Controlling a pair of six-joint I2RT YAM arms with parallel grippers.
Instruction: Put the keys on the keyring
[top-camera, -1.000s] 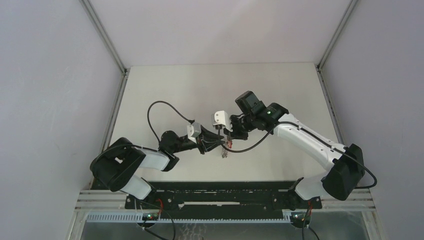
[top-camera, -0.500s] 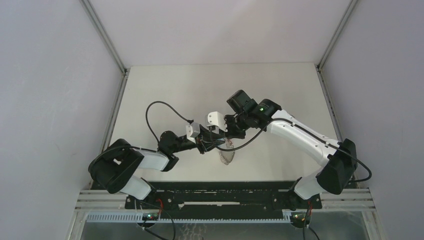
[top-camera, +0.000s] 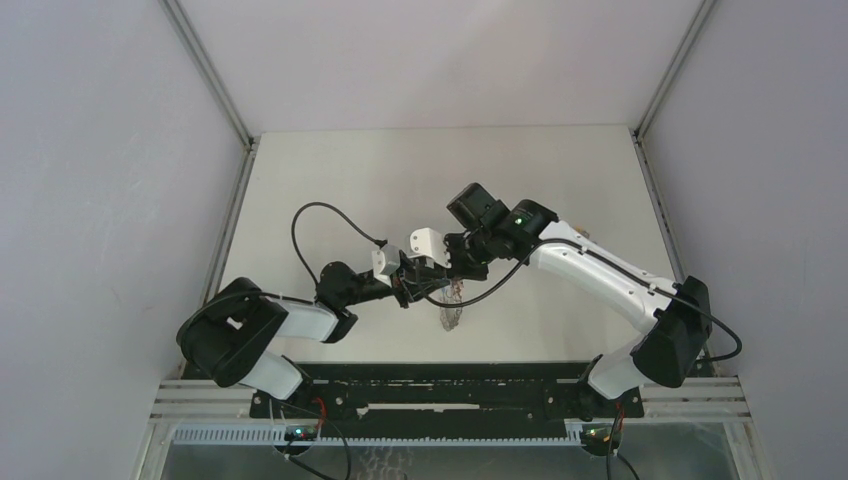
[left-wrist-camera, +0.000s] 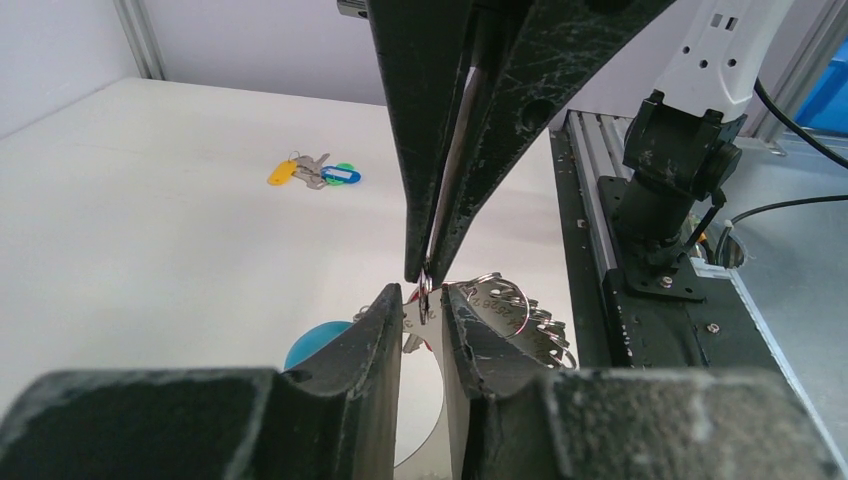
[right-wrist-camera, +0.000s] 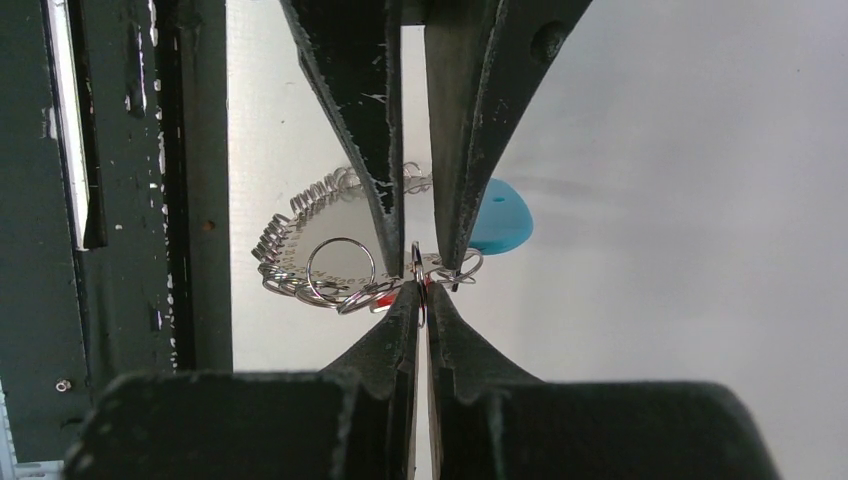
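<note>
left gripper (left-wrist-camera: 422, 300), right gripper (right-wrist-camera: 420, 297), keyring (left-wrist-camera: 506, 308) (between tips)

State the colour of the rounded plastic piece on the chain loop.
The rounded plastic piece is bright blue; clearest in right wrist view.

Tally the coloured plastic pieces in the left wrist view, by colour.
yellow key tag: 1
blue key tag: 1
green key tag: 1
red key head: 1 (only a sliver shows)
bright blue keyring segment: 1
Total: 5
</note>
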